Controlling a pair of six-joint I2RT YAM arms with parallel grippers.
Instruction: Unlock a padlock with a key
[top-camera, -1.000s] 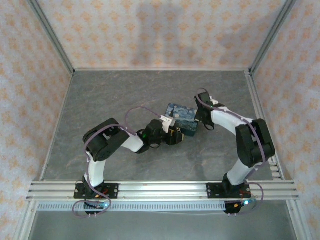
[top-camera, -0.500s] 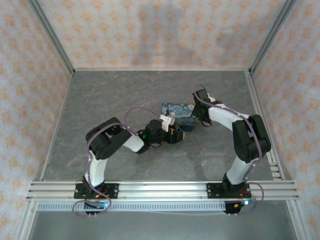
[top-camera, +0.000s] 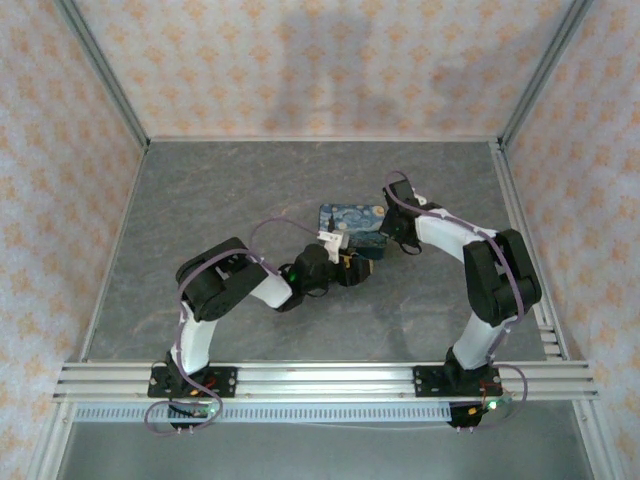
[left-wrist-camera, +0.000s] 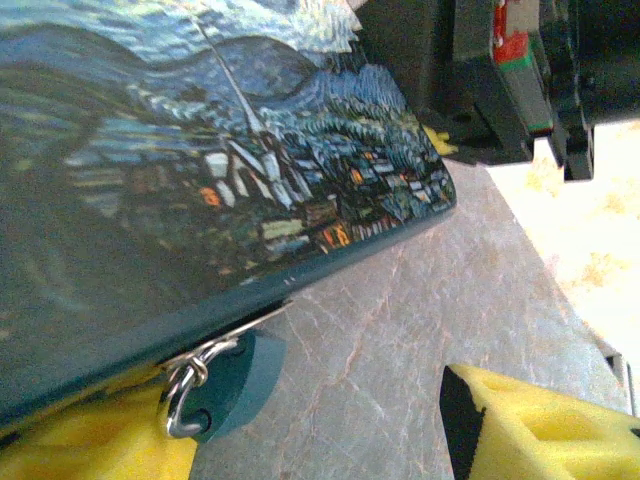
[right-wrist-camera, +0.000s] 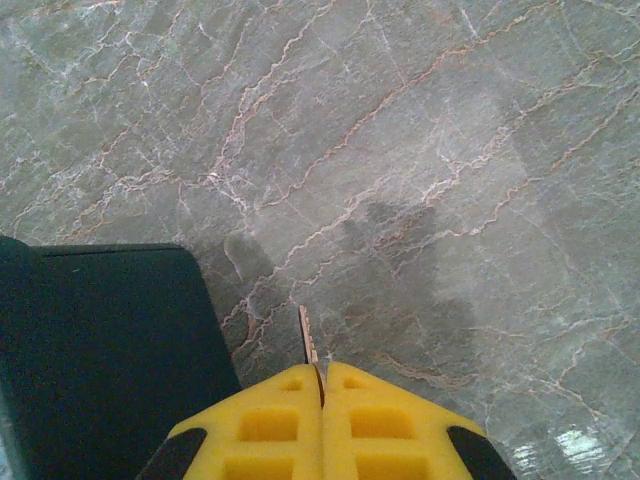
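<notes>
With R gripper (right-wrist-camera: 322, 375) clamped on the key (right-wrist-camera: 308, 335), close L gripper (left-wrist-camera: 315, 435) (fingers apart, one pad touching) on the padlock (left-wrist-camera: 200, 150) before feeding the blade in.

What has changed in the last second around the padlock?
The padlock slid left and farther from the robot, turning less skewed; the right gripper moved with it. Unchanged: the right jaws stay shut on the key, and the left gripper stays at the padlock's near side, jaws apart.

table (top-camera: 250, 180): grey marble | walls (top-camera: 300, 60): floral paper | rail (top-camera: 320, 375): near edge
</notes>
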